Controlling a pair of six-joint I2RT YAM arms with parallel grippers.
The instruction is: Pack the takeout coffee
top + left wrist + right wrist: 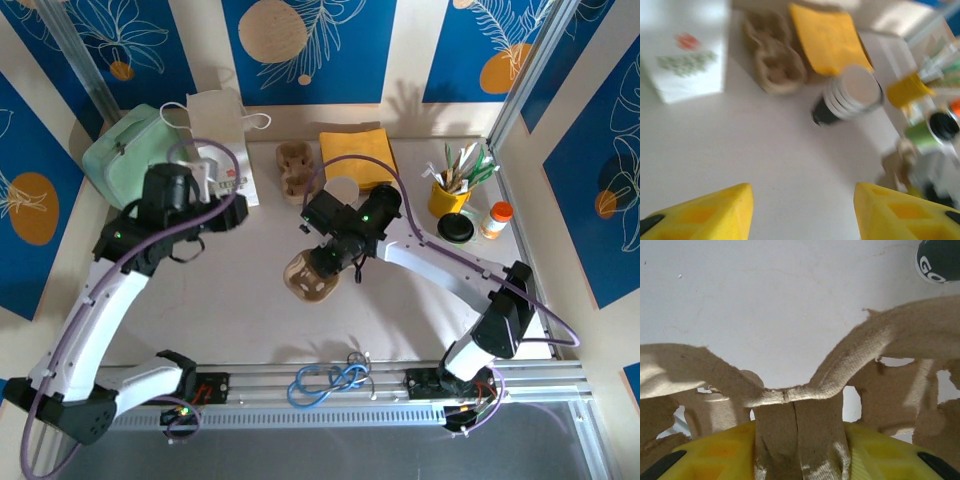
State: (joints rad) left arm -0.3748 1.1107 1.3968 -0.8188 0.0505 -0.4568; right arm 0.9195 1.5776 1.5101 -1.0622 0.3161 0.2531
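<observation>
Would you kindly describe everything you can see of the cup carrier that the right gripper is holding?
The carrier is tan moulded pulp, rough and fibrous with frayed edges. It has round cup wells with cut-out openings, empty as far as shows, and a central rib with a seam down it. The right gripper is shut on that rib, its yellow fingers pressing either side. The carrier is over the middle of the white table; whether it touches the surface I cannot tell.

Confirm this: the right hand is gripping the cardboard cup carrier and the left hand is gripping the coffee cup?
No. The left hand is open and empty; the left wrist view shows the coffee cup well ahead of it. The right hand does grip the cardboard cup carrier.
</observation>
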